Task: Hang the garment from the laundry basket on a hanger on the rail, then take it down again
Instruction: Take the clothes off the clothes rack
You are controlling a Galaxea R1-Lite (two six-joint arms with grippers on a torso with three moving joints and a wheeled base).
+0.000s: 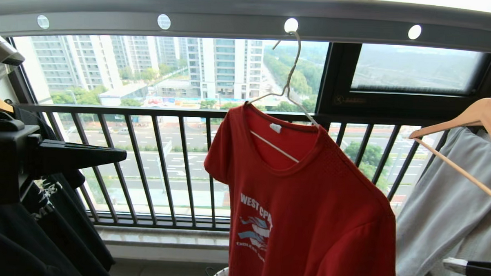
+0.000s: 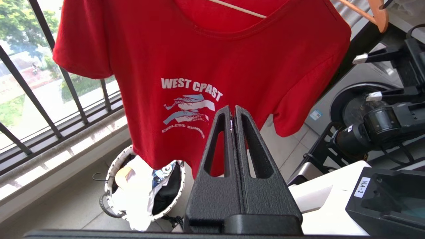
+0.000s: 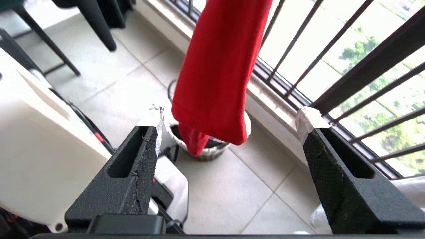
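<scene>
The red garment (image 1: 308, 197) hangs on the thin cream wire hanger (image 1: 290, 74), tilted down to the right. The hanger's hook sits in a round hole of the grey rail (image 1: 233, 11). My left gripper (image 1: 122, 153) is shut and empty, held out to the left of the shirt; in its wrist view its tips (image 2: 232, 111) point at the shirt's chest print (image 2: 191, 106). My right gripper (image 3: 232, 118) is open and empty, low on the right, apart from the shirt's hem (image 3: 212, 126). The laundry basket (image 2: 111, 172) stands on the floor under the shirt.
A wooden hanger (image 1: 475, 117) with a grey garment (image 1: 443, 202) hangs close on the right. Black clothes (image 1: 42, 237) hang on the left. The black window railing (image 1: 168, 113) runs behind. White and dark clothes (image 2: 136, 192) fill the basket. My white base (image 2: 332, 199) is below.
</scene>
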